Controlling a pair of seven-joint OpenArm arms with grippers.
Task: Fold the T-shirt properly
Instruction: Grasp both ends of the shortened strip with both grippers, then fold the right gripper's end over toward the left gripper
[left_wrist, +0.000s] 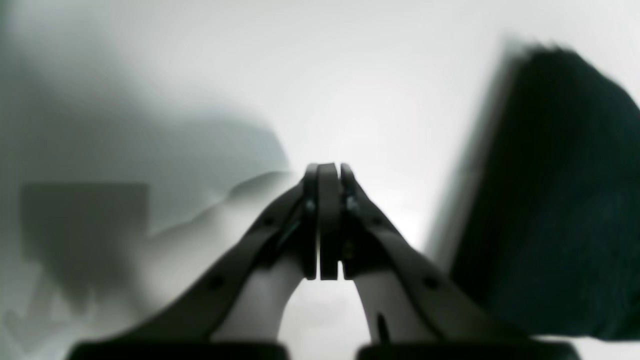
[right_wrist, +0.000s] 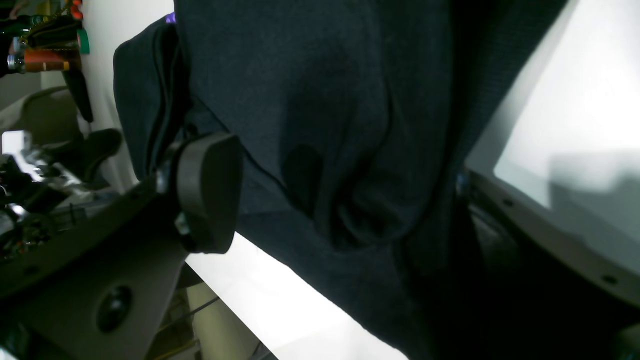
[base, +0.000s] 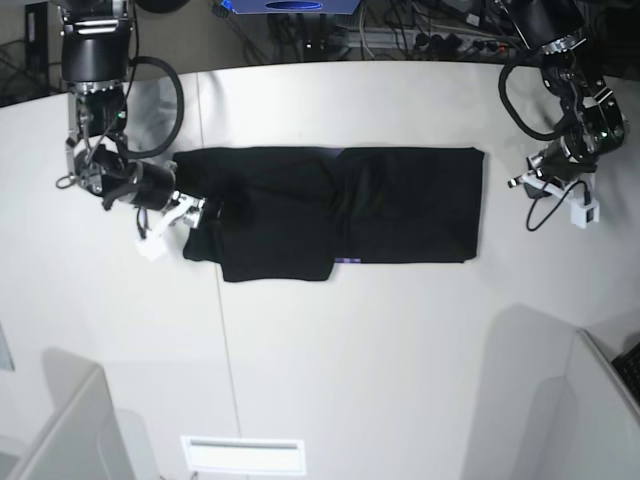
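Observation:
The black T-shirt (base: 340, 205) lies on the white table (base: 350, 350) as a long folded rectangle, with a thicker folded part at its left end. A thin sliver of purple print (base: 346, 261) shows at its front edge. My right gripper (base: 192, 214) is at the shirt's left end. In the right wrist view this gripper (right_wrist: 340, 165) stands open, with dark cloth (right_wrist: 325, 100) bunched between the wide-apart fingers (right_wrist: 207, 192). My left gripper (base: 528, 181) is just off the shirt's right edge, apart from it. In the left wrist view it (left_wrist: 327, 172) is shut and empty over bare table, with the shirt (left_wrist: 555, 200) to its right.
Cables and equipment (base: 420, 35) line the table's far edge. A blue object (base: 290, 5) sits at the back. Pale panels stand at the front left (base: 60, 430) and front right (base: 600, 400). A white slot (base: 243, 455) is near the front edge.

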